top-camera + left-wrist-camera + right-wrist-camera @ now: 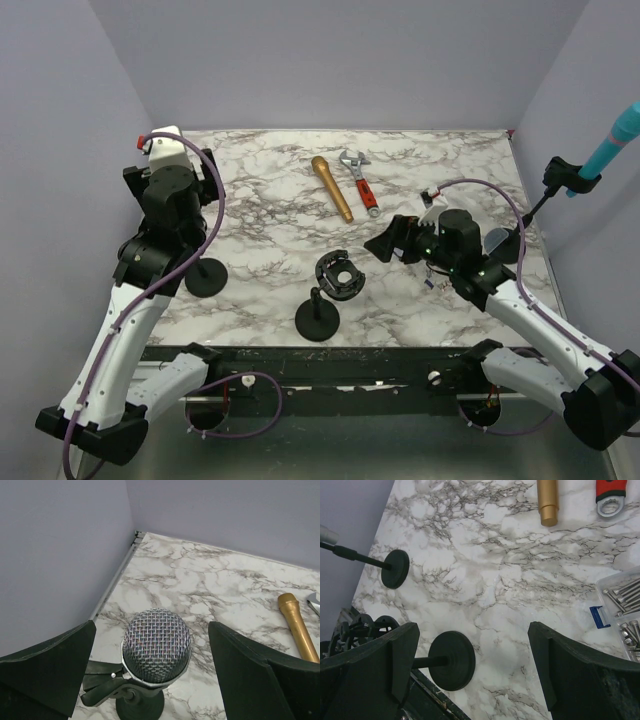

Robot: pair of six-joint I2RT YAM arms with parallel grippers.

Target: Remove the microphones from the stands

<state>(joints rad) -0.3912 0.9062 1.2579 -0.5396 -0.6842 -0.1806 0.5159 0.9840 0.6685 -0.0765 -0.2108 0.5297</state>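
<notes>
A microphone [156, 647] with a silver mesh head sits tilted in the black clip of a stand [140, 707] on the marble table. My left gripper [151, 630] is open, one finger on each side of the mesh head and clear of it. From above, the left arm [165, 200] hides this microphone; only the stand's round base [205, 275] shows. My right gripper [385, 240] is open and empty, hovering over the table's middle right. Just left of it is a second stand [318, 318] whose ring clip [340, 275] is empty.
A gold microphone [332, 187] and a red-handled wrench [360, 180] lie at the back centre. A clear box of screws [622, 610] sits by the right arm. A teal microphone [610, 145] is clamped beyond the right edge. The left wall is close to the left gripper.
</notes>
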